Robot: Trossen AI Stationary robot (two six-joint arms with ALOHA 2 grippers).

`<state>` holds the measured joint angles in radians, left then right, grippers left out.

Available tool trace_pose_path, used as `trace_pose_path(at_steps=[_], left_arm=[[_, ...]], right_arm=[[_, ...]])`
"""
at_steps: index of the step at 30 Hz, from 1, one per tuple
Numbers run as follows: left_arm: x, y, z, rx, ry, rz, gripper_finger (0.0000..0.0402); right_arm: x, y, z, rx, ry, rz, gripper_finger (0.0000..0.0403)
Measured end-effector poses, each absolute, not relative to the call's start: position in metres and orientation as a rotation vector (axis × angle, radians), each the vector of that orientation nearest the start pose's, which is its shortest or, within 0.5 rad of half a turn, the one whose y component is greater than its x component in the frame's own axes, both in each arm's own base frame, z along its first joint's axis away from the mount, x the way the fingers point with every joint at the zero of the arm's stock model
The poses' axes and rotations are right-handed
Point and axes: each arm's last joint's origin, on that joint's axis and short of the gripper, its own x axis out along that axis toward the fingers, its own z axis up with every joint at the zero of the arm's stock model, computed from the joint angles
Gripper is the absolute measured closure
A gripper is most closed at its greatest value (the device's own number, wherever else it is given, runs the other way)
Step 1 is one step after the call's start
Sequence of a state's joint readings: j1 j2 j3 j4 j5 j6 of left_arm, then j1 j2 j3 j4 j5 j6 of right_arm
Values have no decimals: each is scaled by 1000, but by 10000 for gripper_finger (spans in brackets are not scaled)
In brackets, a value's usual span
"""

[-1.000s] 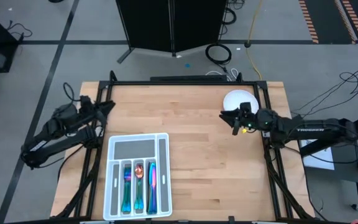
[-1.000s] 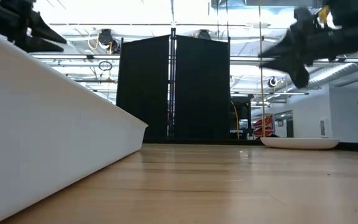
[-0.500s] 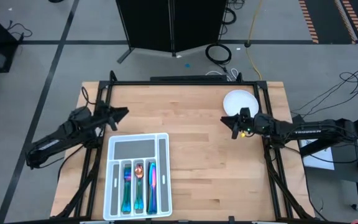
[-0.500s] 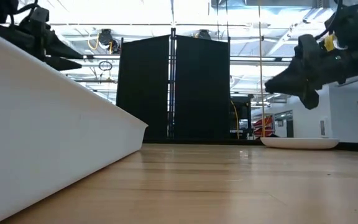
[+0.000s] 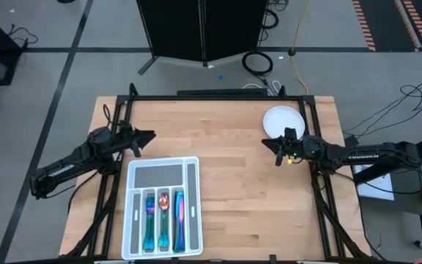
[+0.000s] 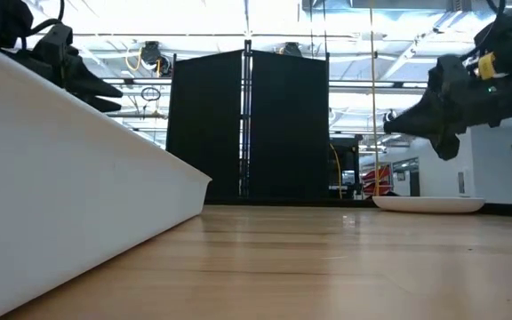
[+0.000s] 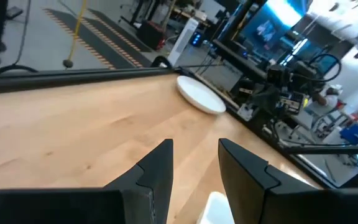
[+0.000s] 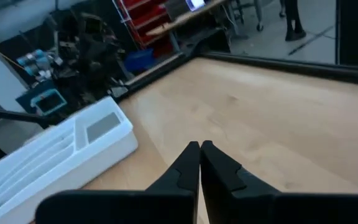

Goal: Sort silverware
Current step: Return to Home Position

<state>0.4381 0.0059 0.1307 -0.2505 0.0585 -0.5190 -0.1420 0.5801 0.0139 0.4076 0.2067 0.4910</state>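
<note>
1. Left gripper (image 5: 149, 136) hovers over the bare wooden table (image 5: 226, 191), just past the far end of the white plastic tray (image 5: 192, 176). Its smooth dark fingers are parted a little and grip nothing.
2. Right gripper (image 5: 277, 152) hangs beside the round white plate (image 5: 283, 119), fingers pressed together, empty.
3. Silverware (image 5: 163, 216), glossy and iridescent, lies lengthwise in the tray's slim compartments.

The left arm (image 5: 72, 161) is stretching inward, low and slanted, its left gripper (image 5: 147, 136) holding its fingers parted (a narrow gap). The right arm (image 5: 357, 154) is lying level opposite, its right gripper (image 5: 278, 149) pinching its fingers together.
</note>
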Motion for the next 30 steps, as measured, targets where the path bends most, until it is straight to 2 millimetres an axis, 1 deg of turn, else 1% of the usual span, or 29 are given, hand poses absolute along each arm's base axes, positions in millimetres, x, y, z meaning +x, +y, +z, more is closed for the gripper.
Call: trace_pose_path(at_steps=[2, 5, 9, 13, 16, 18, 22, 24, 26, 30], left_arm=[[80, 35, 185, -540, 9, 379, 274], [81, 34, 186, -541, 13, 320, 274], [82, 32, 186, -538, 22, 262, 274], [82, 32, 188, -526, 11, 238, 274], [82, 31, 193, -484, -36, 213, 274], [84, 32, 192, -458, -68, 205, 274], [87, 33, 181, -460, -56, 208, 274], [89, 35, 170, -462, -34, 245, 274], [90, 38, 170, -440, -59, 298, 274], [90, 38, 173, -385, -86, 310, 274]], right_arm=[[129, -24, 155, 474, 59, -369, 402], [123, -23, 151, 469, 113, -365, 402], [115, -21, 150, 474, 131, -348, 403], [109, -18, 152, 424, 143, -273, 403], [106, -17, 156, 336, 140, -225, 403], [105, -16, 159, 300, 139, -216, 403], [105, -16, 159, 336, 136, -218, 403], [105, -16, 159, 339, 139, -218, 403], [105, -16, 159, 340, 139, -218, 403], [105, -16, 159, 341, 138, -219, 403]])
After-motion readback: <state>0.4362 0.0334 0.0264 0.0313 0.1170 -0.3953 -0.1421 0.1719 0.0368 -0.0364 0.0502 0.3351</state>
